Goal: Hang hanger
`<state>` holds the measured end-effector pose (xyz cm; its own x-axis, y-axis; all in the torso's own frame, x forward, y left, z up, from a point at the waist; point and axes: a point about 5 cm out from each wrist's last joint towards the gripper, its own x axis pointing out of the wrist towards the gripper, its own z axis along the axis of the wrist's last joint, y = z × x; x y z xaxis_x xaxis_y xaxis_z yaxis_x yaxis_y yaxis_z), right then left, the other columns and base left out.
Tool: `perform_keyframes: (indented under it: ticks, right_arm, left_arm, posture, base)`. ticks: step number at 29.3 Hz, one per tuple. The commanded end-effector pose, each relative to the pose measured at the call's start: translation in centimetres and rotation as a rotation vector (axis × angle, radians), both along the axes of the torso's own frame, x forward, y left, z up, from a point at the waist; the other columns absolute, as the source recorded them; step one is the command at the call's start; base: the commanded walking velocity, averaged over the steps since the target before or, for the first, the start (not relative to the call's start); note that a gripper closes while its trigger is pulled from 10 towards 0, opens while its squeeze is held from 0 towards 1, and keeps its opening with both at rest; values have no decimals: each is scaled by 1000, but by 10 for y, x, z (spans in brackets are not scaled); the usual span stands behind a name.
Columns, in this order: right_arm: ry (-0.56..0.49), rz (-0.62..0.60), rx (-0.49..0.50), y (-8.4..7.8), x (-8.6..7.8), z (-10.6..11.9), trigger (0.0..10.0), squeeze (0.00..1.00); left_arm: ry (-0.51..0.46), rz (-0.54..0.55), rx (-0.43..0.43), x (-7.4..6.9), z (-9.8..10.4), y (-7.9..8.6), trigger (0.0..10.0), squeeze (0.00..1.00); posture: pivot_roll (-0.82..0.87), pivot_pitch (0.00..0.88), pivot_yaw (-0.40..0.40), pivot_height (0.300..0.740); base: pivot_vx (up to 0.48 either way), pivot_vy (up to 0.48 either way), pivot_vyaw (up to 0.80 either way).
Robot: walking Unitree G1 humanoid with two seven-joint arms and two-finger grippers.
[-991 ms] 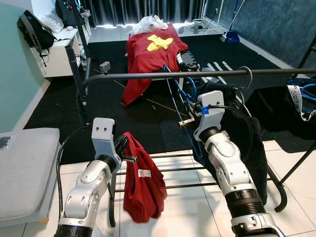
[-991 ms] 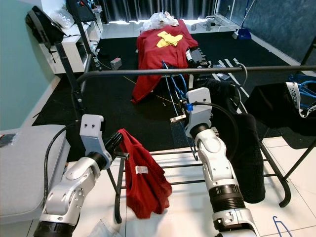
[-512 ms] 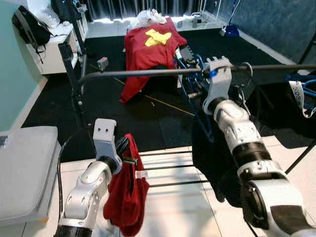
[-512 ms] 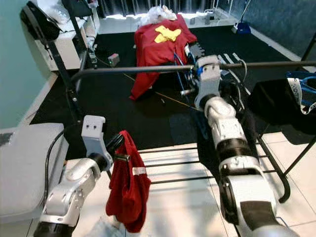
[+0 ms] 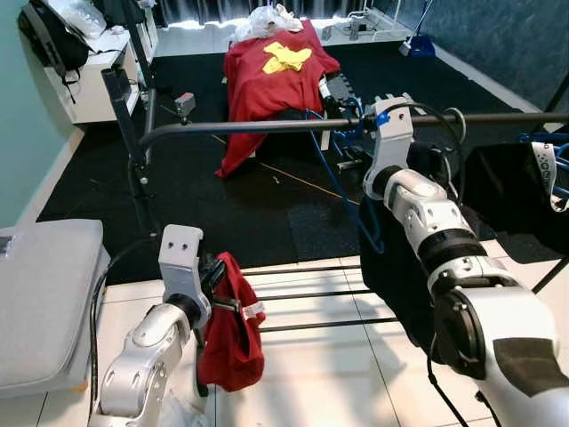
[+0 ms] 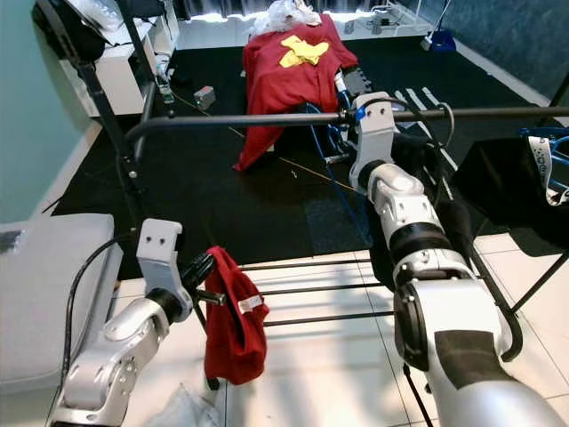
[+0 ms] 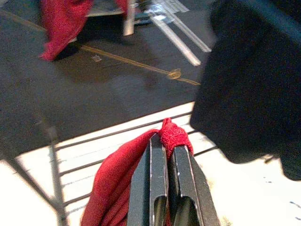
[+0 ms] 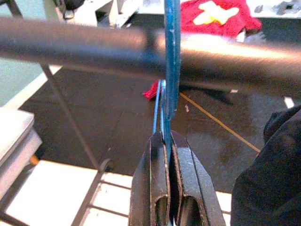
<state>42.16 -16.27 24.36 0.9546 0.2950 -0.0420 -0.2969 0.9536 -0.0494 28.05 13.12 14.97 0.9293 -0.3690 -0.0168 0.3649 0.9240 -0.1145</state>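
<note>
hanger (image 8: 170, 70): blue | cloth (image 5: 233, 334): red | rail (image 5: 293, 125): black | garment (image 6: 440, 213): black

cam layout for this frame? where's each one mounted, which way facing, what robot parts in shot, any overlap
Left eye, right eye: head stereo pair, facing forward and down at the clothes rail; both silver arms show.
Left wrist: along the left gripper, shut on a red garment; black fingers show.
Right wrist: along the right gripper, shut on a blue hanger at the rail; black fingers show.
Shared: rail, red garment, black garment.
</note>
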Motion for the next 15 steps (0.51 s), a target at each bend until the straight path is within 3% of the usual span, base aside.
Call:
perform_keyframes:
  ticks: [1,5,15]
  right_arm:
    - [-4,-2,18,-1,1,3,10000,0]
    - [4,-13,37,-4,1,1,10000,0]
    - [11,-36,63,-11,1,0,10000,0]
  left_arm:
    - [-80,-119,-44,-8,15,-9,10000,0]
    - [-175,-236,-130,-18,35,-22,10000,0]
    - [-213,-302,-126,-22,41,-28,10000,0]
  posture:
    - [122,123,18,740]
    - [124,126,21,740]
    - [123,122,18,740]
  base:
    - [0,0,0]
    - [0,0,0]
    - [0,0,0]
